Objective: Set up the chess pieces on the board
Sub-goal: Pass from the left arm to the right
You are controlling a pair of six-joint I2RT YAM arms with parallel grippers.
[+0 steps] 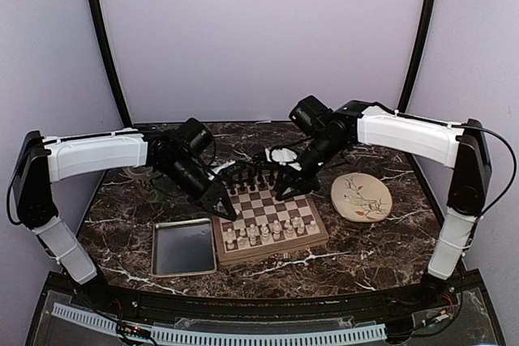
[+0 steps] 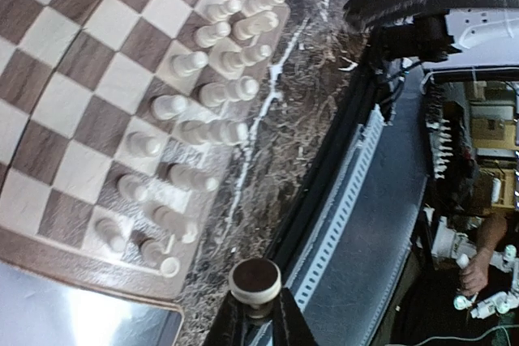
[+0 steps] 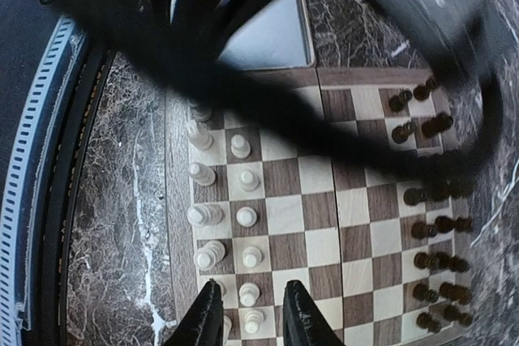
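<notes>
While both sides look ranked, with cream pieces (image 3: 246,216) on the board's (image 1: 272,204) near two rows and dark pieces (image 3: 442,224) on its far rows, one is out: left fingers (image 2: 227,326) pinch a cream-rimmed piece (image 2: 255,279) at the board's left side. Right fingers (image 3: 302,318) apart, empty. Nearly done, I'd say.

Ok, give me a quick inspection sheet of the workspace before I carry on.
Surface: dark marbled table.
Job's things: board at centre; cream pieces on its near rows, dark pieces on far rows.
Clutter: grey tray left of board; floral plate right.
Grippers: left gripper looks shut on one cream-rimmed piece; right gripper open above the cream rows.
Cables: black cable loops beside right arm.
Surroundings: lilac walls.
</notes>
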